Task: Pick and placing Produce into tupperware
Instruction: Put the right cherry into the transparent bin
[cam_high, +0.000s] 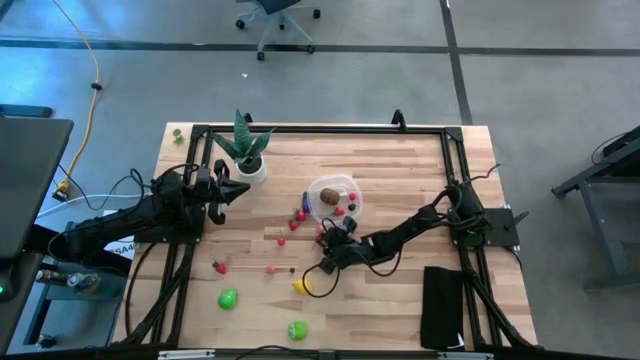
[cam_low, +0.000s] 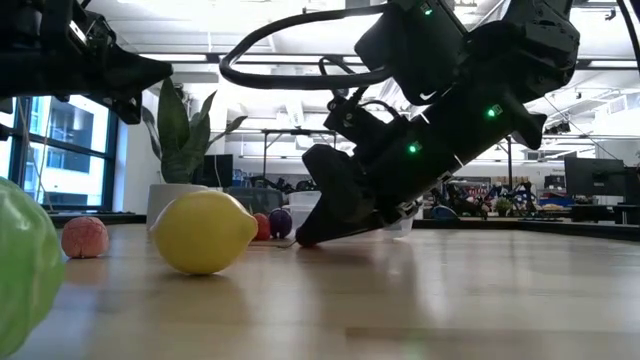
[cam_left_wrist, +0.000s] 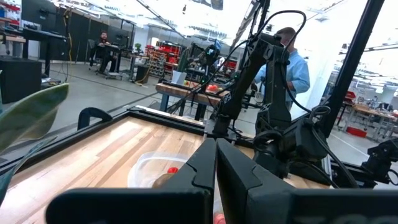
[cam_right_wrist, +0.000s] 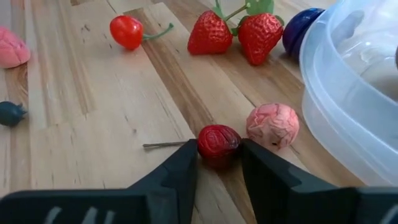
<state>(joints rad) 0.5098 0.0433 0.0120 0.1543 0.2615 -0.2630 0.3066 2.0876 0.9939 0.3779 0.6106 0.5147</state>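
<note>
Produce: dark red fruit (cam_right_wrist: 219, 142) between right gripper (cam_right_wrist: 219, 163) fingers; on table (cam_right_wrist: 93, 112)

The tupperware (cam_high: 335, 195) sits near the table's (cam_high: 400, 170) middle, with a kiwi-like fruit (cam_high: 330, 196) inside it. The potted plant (cam_high: 246, 150) stands to its left, and the strawberries (cam_right_wrist: 239, 34) lie just beside its wall. Further toward the table's front edge (well apart from the tupperware) lie the lemon (cam_high: 302, 286) and two round fruits (cam_high: 228, 298).

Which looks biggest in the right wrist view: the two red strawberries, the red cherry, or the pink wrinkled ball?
1. Two red strawberries, alike in size.
2. Pink wrinkled ball, though it is nearer the camera, so unsure.
3. Red cherry.
</note>
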